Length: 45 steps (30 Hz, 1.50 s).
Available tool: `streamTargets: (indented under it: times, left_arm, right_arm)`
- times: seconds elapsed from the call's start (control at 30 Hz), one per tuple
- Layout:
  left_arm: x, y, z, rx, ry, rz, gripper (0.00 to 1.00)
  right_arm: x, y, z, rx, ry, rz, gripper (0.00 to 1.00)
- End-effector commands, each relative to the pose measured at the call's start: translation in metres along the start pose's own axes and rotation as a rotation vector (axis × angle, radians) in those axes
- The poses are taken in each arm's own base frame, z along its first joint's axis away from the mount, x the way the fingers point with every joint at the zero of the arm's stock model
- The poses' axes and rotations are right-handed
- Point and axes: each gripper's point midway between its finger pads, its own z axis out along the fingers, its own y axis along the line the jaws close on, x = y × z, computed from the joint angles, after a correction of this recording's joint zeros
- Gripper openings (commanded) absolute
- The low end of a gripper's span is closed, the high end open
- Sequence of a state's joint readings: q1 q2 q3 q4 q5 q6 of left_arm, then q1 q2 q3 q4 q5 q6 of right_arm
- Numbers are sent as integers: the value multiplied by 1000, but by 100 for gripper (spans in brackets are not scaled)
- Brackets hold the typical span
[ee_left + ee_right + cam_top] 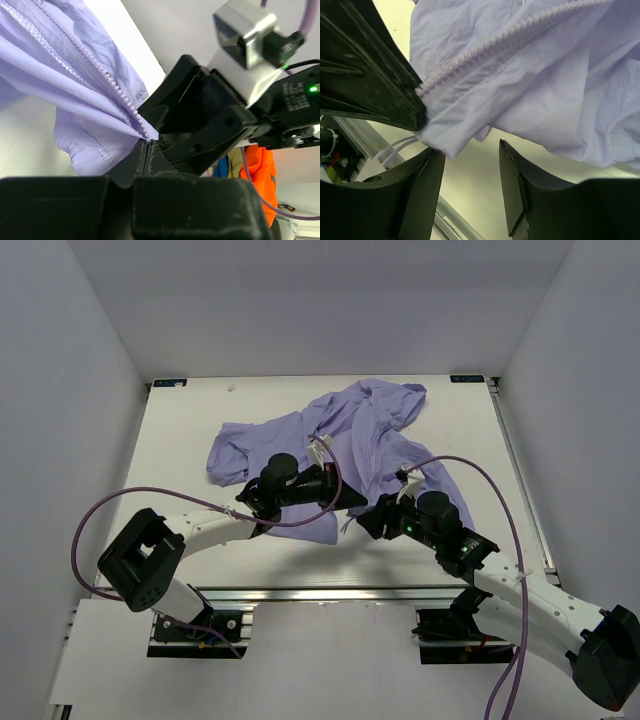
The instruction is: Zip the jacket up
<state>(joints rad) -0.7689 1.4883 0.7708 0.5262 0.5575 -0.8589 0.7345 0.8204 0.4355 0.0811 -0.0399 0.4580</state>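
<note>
Left gripper (149,146) is clamped shut on the jacket (340,430), pinching the bottom corner of one front edge right where a zipper (100,70) row ends. The right gripper (470,165) has its jaws apart and holds nothing; it sits just beside the left one, with that same corner hanging just above its fingers (512,185).

On the table (180,440) the jacket lies rumpled from the centre out toward 1 o'clock, with both grippers at its 6 o'clock hem.

As for progress, little seems done. Each wrist view shows unmated rows of teeth, so the front looks open. I can't make out the slider, so how near it is remains unclear. What remains, I'd judge, is nearly everything: securing both bottom ends, joining them, then running the slider up.
</note>
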Motion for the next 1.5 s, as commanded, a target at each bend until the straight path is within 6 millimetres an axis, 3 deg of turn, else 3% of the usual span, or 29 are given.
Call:
streamTargets:
  times: [0.0, 0.5, 0.93, 1.2, 1.47]
  left_arm:
    - [-8, -26, -6, 69, -26, 26, 0]
    - [1, -27, -4, 115, 1, -30, 0]
    - [3, -21, -2, 100, 10, -39, 0]
    - [4, -20, -3, 98, 12, -42, 0]
    - [3, -17, -3, 77, 3, -36, 0]
  right_arm:
    - [-6, 1, 3, -19, -37, -49, 53]
    - [-9, 1, 2, -24, -68, -70, 61]
    - [2, 36, -5, -276, -26, -296, 67]
    - [-15, 24, 1, -178, -104, -216, 65]
    - [-16, 34, -10, -203, -55, -190, 66]
